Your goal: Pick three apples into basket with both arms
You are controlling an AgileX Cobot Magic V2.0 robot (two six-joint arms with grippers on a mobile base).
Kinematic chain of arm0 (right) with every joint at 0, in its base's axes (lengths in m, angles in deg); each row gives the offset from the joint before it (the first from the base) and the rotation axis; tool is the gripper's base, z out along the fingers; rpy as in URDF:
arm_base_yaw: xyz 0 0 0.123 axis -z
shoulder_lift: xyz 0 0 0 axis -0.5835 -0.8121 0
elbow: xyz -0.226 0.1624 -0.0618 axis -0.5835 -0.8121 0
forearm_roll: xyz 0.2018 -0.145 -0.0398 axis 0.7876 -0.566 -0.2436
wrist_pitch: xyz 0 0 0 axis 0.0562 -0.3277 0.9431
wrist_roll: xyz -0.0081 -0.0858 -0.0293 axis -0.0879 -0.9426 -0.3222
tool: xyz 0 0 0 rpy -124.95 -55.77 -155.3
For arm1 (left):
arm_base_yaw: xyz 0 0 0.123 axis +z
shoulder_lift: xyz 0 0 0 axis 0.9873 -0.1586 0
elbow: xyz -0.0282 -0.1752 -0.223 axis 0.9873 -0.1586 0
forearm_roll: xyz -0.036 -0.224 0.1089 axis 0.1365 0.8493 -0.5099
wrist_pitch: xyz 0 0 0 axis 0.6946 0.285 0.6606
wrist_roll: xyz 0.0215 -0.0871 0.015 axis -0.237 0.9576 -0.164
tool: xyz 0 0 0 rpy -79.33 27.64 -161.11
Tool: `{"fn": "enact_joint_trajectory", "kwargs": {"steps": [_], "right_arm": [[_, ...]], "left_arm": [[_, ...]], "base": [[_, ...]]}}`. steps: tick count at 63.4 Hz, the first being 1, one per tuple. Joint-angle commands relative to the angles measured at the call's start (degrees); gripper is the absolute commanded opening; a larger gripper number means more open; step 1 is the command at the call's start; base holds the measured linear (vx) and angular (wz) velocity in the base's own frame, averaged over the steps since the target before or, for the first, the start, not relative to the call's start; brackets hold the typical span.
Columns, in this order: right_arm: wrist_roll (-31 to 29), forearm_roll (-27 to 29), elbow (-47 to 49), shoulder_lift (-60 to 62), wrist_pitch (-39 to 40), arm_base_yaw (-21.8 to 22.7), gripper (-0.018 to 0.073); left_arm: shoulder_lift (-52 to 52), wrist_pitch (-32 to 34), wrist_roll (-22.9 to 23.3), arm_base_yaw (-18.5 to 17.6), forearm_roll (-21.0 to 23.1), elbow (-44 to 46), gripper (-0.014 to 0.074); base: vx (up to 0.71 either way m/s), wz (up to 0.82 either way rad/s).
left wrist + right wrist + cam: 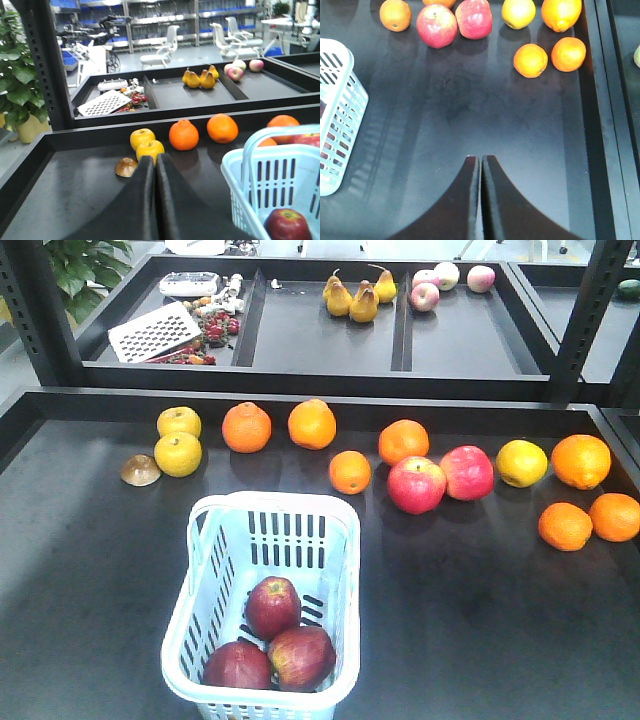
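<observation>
Three dark maroon apples (273, 606) (238, 665) (301, 657) lie together in the pale blue basket (340, 612) at the table's front. One of these apples (287, 225) shows in the left wrist view, inside the basket (235, 187) at the lower right. My left gripper (155, 159) is shut with nothing between its fingers, left of the basket. The right gripper (481, 159) is also shut and empty, over bare table to the right of the basket (347, 107). Neither arm shows in the front view.
A row of fruit lies behind the basket: yellow fruits (178, 453), oranges (246, 427), two brighter red apples (416, 484) (467, 472). A brown half-dome (140, 470) sits at the left. The back shelf holds pears (362, 302), pale apples (446, 276) and a grater (153, 332).
</observation>
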State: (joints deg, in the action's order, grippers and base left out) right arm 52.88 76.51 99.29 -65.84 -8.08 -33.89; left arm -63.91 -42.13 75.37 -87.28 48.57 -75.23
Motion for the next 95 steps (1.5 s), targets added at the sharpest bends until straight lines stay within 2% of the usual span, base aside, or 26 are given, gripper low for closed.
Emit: {"fn": "enact_joint_trajectory", "kwargs": {"steps": [1,14,24,37,87,91,95], "right_arm": [[-0.3,0.0,1.6,0.1,2.7,0.4,-0.0009],[-0.3,0.0,1.6,0.1,2.7,0.4,-0.0009],[-0.3,0.0,1.6,0.1,2.7,0.4,-0.0009],[-0.3,0.0,1.6,0.1,2.7,0.4,-0.0009],[-0.3,-0.7,0.4,0.9,3.0,0.4,-0.0009],[-0.3,-0.9,-1.3,2.7,3.8,0.4,-0.0009],[-0.3,-1.9,-4.4,5.4,8.1,0.4,-0.0009]], "left_arm": [[1.3,9.6,0.6,0.6,0.8,-3.3,-0.0006],[6.4,14.7,5.0,0.9,0.8,-11.7,-0.0006],[6.3,13.9,6.0,0.9,-2.3,-11.5,-0.0006],[6.3,14.2,7.1,0.9,-2.2,-11.5,-0.0006],[6.2,14.2,7.1,0.9,-2.2,-11.5,-0.0006],[6.2,14.2,7.1,0.9,-2.2,-11.5,-0.0006],[6.2,14.2,7.1,0.9,-2.2,-11.5,-0.0006]], "base": [[0.00,0.00],[0.00,0.00],[0.00,0.00],[0.00,0.00],[0.00,0.00],[0.00,0.00],[0.00,0.00]]}}
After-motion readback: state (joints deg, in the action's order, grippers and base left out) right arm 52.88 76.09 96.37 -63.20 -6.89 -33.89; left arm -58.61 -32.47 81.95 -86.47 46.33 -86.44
